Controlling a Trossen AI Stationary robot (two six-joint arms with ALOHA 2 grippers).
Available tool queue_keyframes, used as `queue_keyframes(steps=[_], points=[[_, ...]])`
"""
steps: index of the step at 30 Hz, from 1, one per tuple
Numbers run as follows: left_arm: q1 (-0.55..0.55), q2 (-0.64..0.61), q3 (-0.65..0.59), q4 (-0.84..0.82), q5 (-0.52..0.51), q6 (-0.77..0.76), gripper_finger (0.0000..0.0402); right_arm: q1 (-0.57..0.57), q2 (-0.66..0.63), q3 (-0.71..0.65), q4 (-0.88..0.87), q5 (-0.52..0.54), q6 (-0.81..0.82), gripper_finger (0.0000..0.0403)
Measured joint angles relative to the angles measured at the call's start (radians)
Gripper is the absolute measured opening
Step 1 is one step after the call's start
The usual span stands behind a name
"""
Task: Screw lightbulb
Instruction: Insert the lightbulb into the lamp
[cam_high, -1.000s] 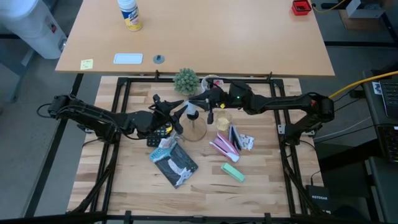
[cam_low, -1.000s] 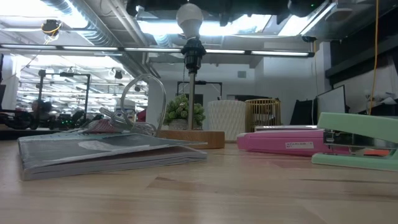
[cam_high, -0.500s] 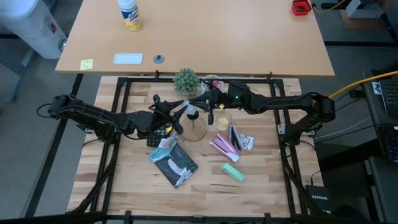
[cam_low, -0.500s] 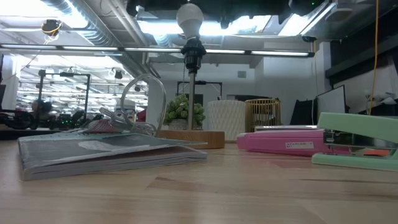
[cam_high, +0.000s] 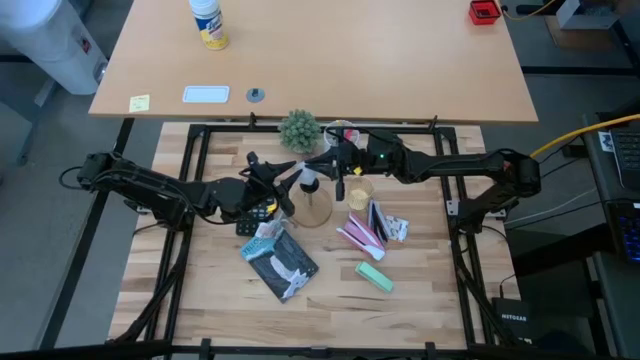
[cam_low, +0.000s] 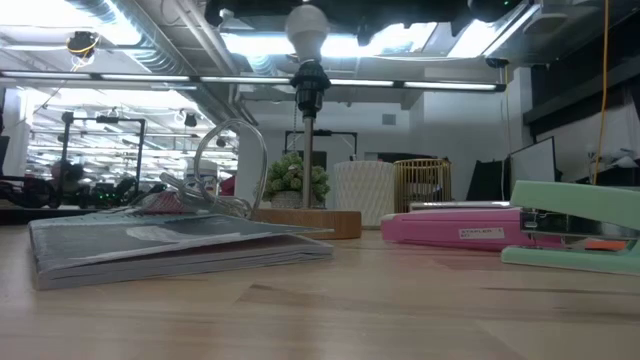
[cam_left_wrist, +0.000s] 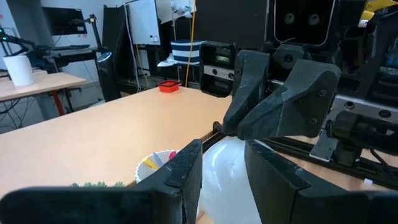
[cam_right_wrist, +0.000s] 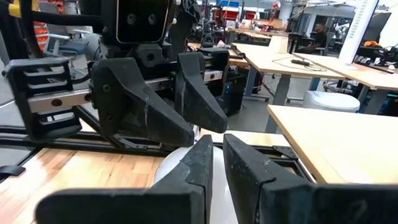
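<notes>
At centre frame nothing has shifted since before: the left claw (cam_high: 292, 184) brackets the lightbulb (cam_low: 307, 29) half-open, the right claw (cam_high: 335, 172) stays nearly shut on it, seen clearly only in wrist views.

Both arms are dark, almost black, built of jointed segments. The left hand (cam_left_wrist: 221, 180) has two matte, angular fingers (cam_left_wrist: 186, 180). The right hand (cam_right_wrist: 217, 174) looks the same. A small green light, maybe an indicator, shines behind it.
</notes>
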Motion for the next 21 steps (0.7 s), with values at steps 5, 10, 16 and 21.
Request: queue_keyframes(steps=[5, 10, 16, 21], points=[[0.000, 0.000, 0.000, -0.001, 0.001, -0.012, 0.0114, 0.000, -0.026, -0.002, -0.038, 0.001, -0.012, 0.0044], [0.000, 0.000, 0.000, 0.000, 0.001, -0.014, 0.0114, 0.000, -0.032, -0.002, -0.056, 0.001, -0.021, 0.0044], [0.000, 0.000, 0.000, 0.003, 0.001, -0.016, 0.0114, 0.000, -0.033, -0.002, -0.058, 0.002, -0.021, 0.0044], [-0.011, 0.000, 0.000, 0.004, 0.000, -0.013, 0.0114, 0.000, -0.033, -0.002, -0.058, 0.002, -0.020, 0.0044]])
